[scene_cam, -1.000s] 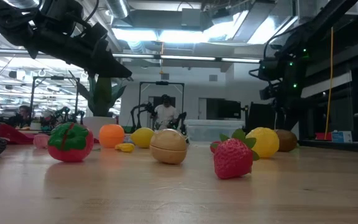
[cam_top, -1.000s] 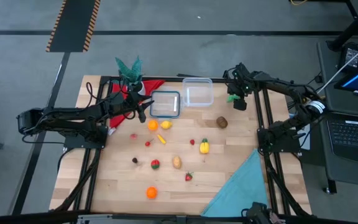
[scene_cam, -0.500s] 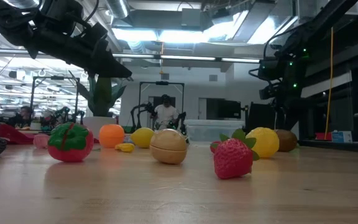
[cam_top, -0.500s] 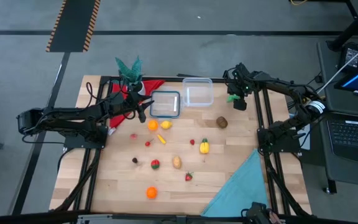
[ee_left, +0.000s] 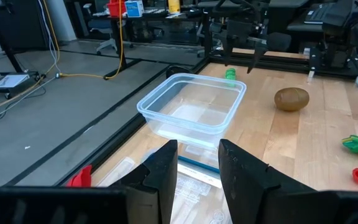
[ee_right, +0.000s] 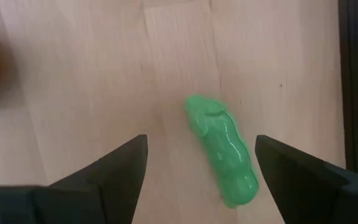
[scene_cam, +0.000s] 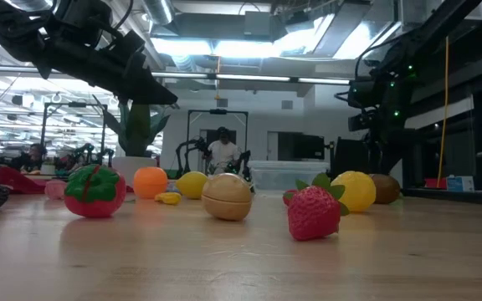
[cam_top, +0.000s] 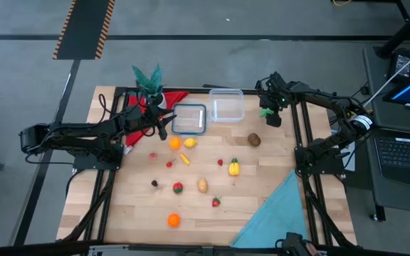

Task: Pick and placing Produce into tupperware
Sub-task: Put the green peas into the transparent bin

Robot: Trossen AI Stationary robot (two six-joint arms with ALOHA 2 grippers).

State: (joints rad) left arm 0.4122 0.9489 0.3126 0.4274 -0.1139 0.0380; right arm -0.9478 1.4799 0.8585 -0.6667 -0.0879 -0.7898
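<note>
At the near edge of the table (cam_top: 141, 213) I've got an orange (cam_top: 173, 220) lying alone, then a strawberry (scene_cam: 314, 212), a tan round piece (scene_cam: 227, 197) and a red-green one (scene_cam: 95, 191) in the mid rows, w/ more produce scattered behind. Further back the left gripper (ee_left: 197, 163) hangs over the flat clear lid w/ blue rim (cam_top: 188, 119), fingers a narrow gap apart, pinching nothing. Just past it sits the tupperware (ee_left: 191, 109), which looks empty, at the back of the table, beside the lid. Off to its right, my right gripper (ee_right: 201, 163) is poised above a green veg (ee_right: 222, 149), fingers spread wide w/ the piece lying between them, not yet touched.

Risks as I judge them: the veg lies angled across the fingers' gap and off-centre, so closing could clip one end and squirt it sideways, maybe toward the frame rail close by. It's glossy too, so prob slippery. The tub is light plastic; a low carry could knock its rim.

Hard to make out: the small red bits mid-table are too tiny to ID, and the low view hides the veg altogether behind other produce
</note>
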